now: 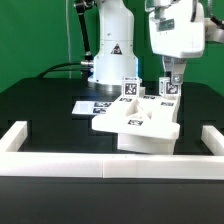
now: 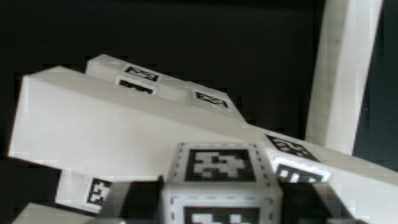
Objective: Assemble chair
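While the low white border wall (image 1: 110,162) runs along the front of the black table (image 1: 40,110), the chair (image 1: 140,125) sits just behind it, a chunky white block of panels with tagged square legs standing up from its far side. Above the leg (image 1: 168,88) toward the exterior view's right hangs the gripper (image 1: 170,70), its jaws drawn close together on that leg's upper end. Behind the chair lies the marker board (image 1: 98,105), flat on the table, and farther back stands the white robot base (image 1: 110,50).

My guess is that the leg is being seated or turned into the panel. If it goes in tilted it could jam or cross its hole, and a slipping grip would leave it loose; pushing hard might also shove the whole chair toward the wall.

Only the exterior view shows the arm, base and surroundings. The wrist view looks down along the tagged leg (image 2: 222,165) onto the slanting white panel (image 2: 125,115) with its row of tags, and the fingertips are clearly separable there, one on each side of the leg
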Robot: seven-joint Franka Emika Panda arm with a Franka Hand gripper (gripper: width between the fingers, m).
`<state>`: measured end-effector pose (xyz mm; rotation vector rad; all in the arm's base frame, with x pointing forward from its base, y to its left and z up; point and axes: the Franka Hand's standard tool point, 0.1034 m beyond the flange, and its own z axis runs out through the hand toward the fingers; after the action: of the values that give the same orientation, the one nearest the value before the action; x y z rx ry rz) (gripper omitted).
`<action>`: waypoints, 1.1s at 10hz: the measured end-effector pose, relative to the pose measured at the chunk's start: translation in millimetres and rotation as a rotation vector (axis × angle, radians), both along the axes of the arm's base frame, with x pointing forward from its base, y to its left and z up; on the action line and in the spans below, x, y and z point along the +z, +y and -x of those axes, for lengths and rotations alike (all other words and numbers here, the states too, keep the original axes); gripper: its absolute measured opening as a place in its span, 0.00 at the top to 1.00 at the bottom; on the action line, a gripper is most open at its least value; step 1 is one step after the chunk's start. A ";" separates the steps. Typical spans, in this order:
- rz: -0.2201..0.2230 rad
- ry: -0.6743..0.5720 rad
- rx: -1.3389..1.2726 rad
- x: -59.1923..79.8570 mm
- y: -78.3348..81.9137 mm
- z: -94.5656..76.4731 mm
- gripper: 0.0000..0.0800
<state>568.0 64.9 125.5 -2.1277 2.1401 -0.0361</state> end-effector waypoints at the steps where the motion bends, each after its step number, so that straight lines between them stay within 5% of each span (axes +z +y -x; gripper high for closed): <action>1: -0.003 0.002 -0.022 0.1 1.0 0.0 0.64; 3: -0.001 0.001 -0.011 -0.1 1.1 0.1 0.40; 4: 0.008 0.000 0.063 0.5 1.8 -0.1 0.40; 5: 0.014 -0.007 0.128 1.7 3.1 -1.6 0.23; 11: 0.048 -0.043 0.413 1.1 5.0 -2.4 0.19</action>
<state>570.5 69.9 126.7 -2.5250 1.6527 -0.0932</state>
